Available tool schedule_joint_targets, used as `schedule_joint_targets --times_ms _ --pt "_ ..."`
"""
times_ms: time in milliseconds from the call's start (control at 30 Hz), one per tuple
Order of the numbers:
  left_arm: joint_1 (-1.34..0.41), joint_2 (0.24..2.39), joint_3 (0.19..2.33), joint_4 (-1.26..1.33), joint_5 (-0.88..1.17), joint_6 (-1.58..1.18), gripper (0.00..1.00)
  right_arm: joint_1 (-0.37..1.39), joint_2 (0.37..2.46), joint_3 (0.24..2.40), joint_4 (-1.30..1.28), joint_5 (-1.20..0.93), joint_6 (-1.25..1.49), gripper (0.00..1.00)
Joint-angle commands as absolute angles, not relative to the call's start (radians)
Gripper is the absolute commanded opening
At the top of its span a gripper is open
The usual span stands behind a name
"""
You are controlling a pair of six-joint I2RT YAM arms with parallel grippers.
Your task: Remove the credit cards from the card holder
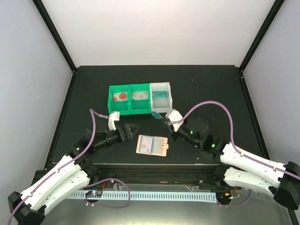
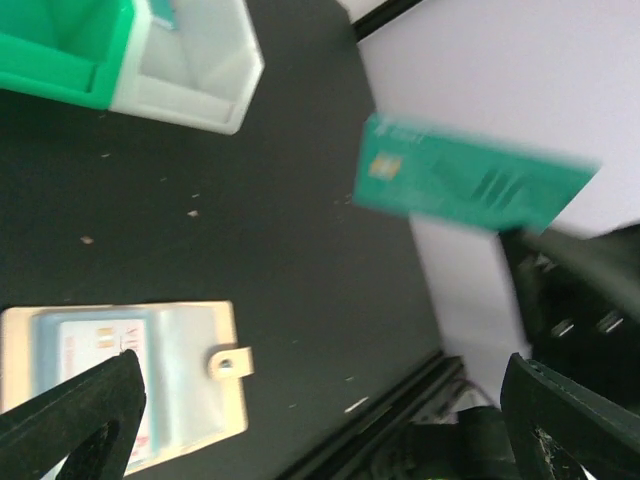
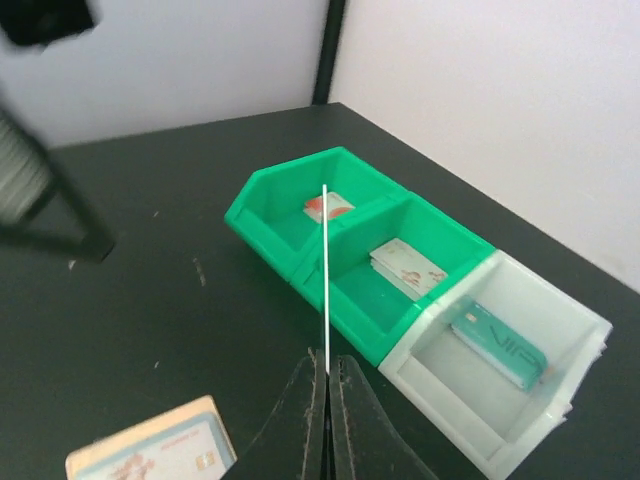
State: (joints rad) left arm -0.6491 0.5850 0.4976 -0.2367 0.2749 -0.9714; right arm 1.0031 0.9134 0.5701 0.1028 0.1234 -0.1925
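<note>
My right gripper (image 3: 326,372) clenched on card (image 3: 326,270) edge; left gripper (image 1: 126,131) released, empty. Card thin, stiff, slick, light; I'd pinch short edge.

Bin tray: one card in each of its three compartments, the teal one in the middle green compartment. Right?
No: the teal cards lie in the white end compartment of the bin tray; the middle green one holds white cards. One card per compartment is wrong too. See the right wrist view.
</note>
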Motion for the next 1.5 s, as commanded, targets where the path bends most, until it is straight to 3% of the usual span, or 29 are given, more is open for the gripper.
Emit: schedule_joint_targets --times_ms 0,133,567,1467 --pt "-0.644 0.629 0.530 -0.330 0.269 -0.807 0.99 0.866 0.958 0.668 0.024 -0.020 0.123 0.01" --pt "-0.643 0.671 0.531 -0.324 0.330 -0.750 0.99 0.760 1.001 0.673 0.073 -0.138 0.268 0.01" --pt "-0.638 0.726 0.521 -0.359 0.264 -0.658 0.99 0.572 1.258 0.868 0.035 -0.083 0.607 0.01" --pt "-0.626 0.750 0.543 -0.400 0.261 -0.621 0.99 0.513 1.856 1.306 -0.078 -0.015 0.691 0.01"
